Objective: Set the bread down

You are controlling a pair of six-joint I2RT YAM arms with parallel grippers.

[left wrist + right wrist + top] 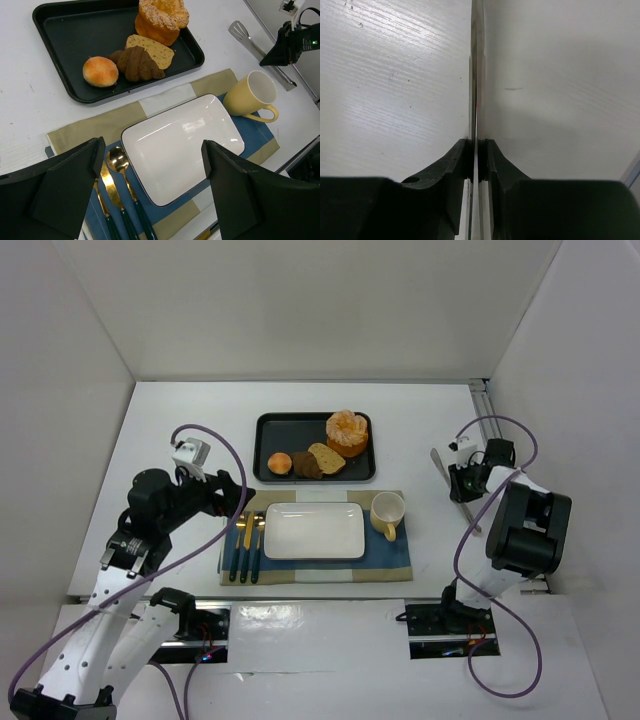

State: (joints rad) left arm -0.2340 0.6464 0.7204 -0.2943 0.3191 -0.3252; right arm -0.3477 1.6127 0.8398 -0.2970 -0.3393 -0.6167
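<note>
Fingers (461,161) of R gripper (476,152) pinched tight on tongs (242,32), L gripper (152,160) spread wide & empty; bread (346,432) sits in far-right corner of tray (272,432); step appears tool pickup, next req. lifting tongs across to bread.

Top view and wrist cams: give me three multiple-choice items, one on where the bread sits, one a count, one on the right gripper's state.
1. The bread sits in the tray's: A near left corner, B middle, C far right corner.
2. Pastries on the tray: A two, B four, C six.
3. The right gripper is: A shut on the tongs, B open, C shut on the bread.

Answers:
1 C: the top view shows it by the far right rim.
2 B: bread, roll, slice and brown pastry.
3 A: its fingers pinch the thin metal strip in the right wrist view.
</note>
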